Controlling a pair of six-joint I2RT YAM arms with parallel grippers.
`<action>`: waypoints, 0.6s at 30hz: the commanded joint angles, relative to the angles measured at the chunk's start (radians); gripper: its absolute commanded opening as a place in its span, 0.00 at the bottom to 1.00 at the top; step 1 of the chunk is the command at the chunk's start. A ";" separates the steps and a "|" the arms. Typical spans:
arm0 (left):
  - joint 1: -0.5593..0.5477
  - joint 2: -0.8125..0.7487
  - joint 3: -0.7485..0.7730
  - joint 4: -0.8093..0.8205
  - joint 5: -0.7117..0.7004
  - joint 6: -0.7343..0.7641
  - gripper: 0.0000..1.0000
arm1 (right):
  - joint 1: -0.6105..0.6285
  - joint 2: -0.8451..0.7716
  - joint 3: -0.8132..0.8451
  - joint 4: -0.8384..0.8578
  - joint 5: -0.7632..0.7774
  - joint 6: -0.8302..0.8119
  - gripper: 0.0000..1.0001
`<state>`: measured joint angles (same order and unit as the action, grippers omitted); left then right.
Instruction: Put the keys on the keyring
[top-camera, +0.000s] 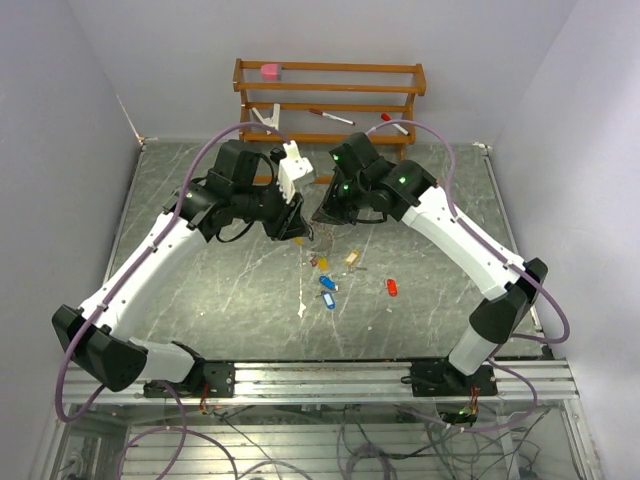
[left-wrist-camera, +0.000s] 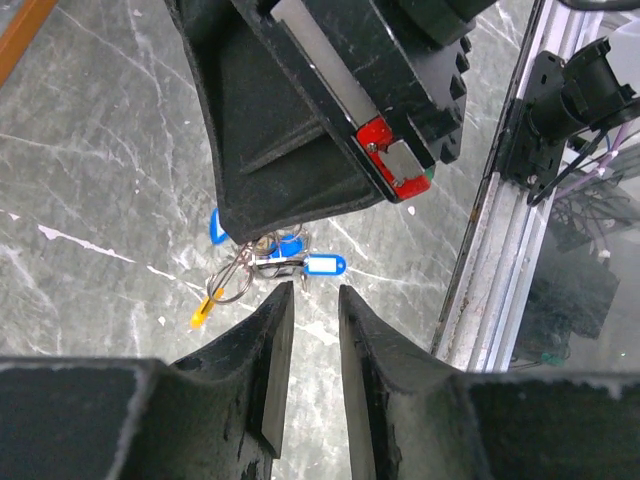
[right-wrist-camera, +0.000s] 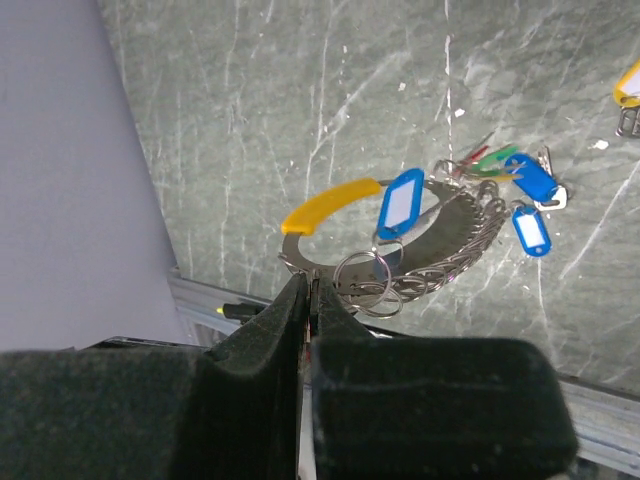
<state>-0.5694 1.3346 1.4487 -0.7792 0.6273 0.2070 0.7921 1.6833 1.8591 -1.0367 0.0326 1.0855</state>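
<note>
My right gripper (right-wrist-camera: 308, 282) is shut on one end of the keyring (right-wrist-camera: 455, 245), a silver-grey metal loop with a yellow sleeve (right-wrist-camera: 325, 205), and holds it above the table. Several small split rings and one blue-tagged key (right-wrist-camera: 400, 203) hang on it. My left gripper (left-wrist-camera: 313, 290) is open and empty, just beside the right gripper (top-camera: 323, 213) and pointing at the hanging rings (left-wrist-camera: 236, 280). Loose keys lie on the table below: tan (top-camera: 352, 258), two blue (top-camera: 328, 291) and red (top-camera: 391, 287). Green and red tags (right-wrist-camera: 490, 160) also show in the right wrist view.
A wooden rack (top-camera: 330, 90) stands at the back wall with a pink block (top-camera: 270, 71) and markers (top-camera: 330, 117) on it. A small white scrap (top-camera: 302, 308) lies near the blue keys. The metal rail (top-camera: 400, 372) runs along the near table edge.
</note>
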 joint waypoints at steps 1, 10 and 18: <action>-0.006 0.010 -0.014 0.064 -0.010 -0.056 0.35 | -0.003 -0.041 -0.027 0.079 0.014 0.043 0.00; -0.006 0.027 -0.020 0.100 0.010 -0.063 0.25 | -0.004 -0.064 -0.052 0.114 0.012 0.054 0.00; -0.006 0.031 -0.024 0.094 0.003 -0.038 0.14 | -0.004 -0.075 -0.059 0.134 0.013 0.056 0.00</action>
<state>-0.5694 1.3617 1.4364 -0.7029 0.6247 0.1535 0.7921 1.6531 1.8050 -0.9413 0.0334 1.1259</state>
